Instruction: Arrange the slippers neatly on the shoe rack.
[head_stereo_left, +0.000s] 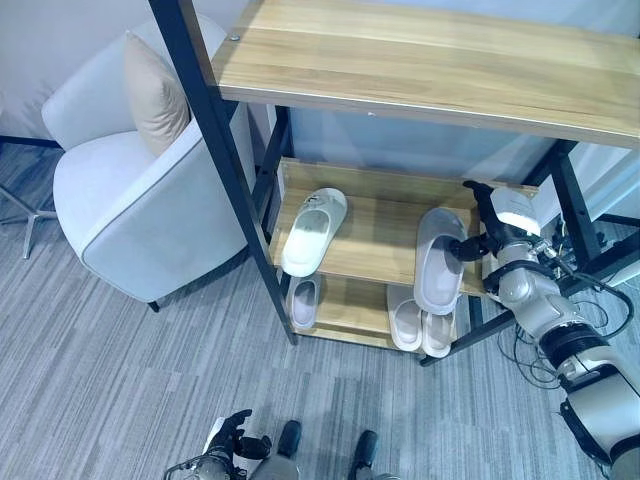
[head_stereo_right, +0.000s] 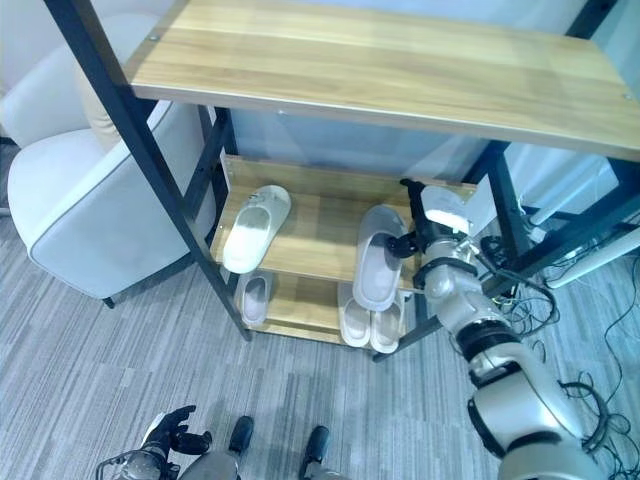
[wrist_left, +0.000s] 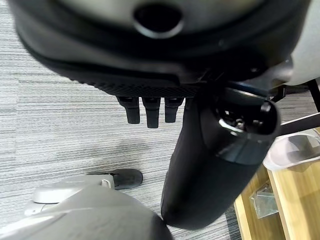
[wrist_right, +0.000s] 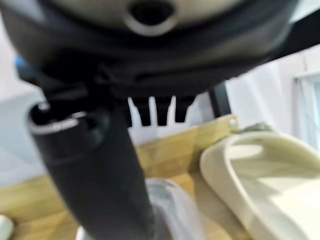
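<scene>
Nearest the cam, the left hand (head_stereo_left: 232, 432) hangs low over the grey floor (head_stereo_left: 120, 370), well apart from the rack. In its own wrist view the fingers (wrist_left: 147, 111) hang loosely, relaxed, w/ nothing in them. Idle afaict.

Next out, the shoe rack (head_stereo_left: 245, 200). Bottom shelf has 1 small pale slipper (head_stereo_left: 303, 301) on the left and a pair (head_stereo_left: 421, 322) side by side on the right, those look sorted already.

Middle shelf is where the action is. The right hand (head_stereo_left: 478, 243) is up against the right side of the grey slipper (head_stereo_left: 438, 258), thumb (wrist_right: 95, 175) running down onto it in the wrist view. Can't tell if the fingers are actually curled round it or just resting on it, they're hidden behind the slipper edge, so no call there. That slipper's long axis runs front to back, heel end hanging over the front lip of the shelf a bit. So it lies to the left of the fingers, and the right hand is obv the nearer 1.

The white slipper (head_stereo_left: 312, 229) sits well apart on the left of the same shelf, angled, also poking past the front edge. I'd guess the grey 1 needs grasping.

Further back: armchair (head_stereo_left: 130, 190) w/ a beige cushion (head_stereo_left: 152, 92), left of the rack.
</scene>
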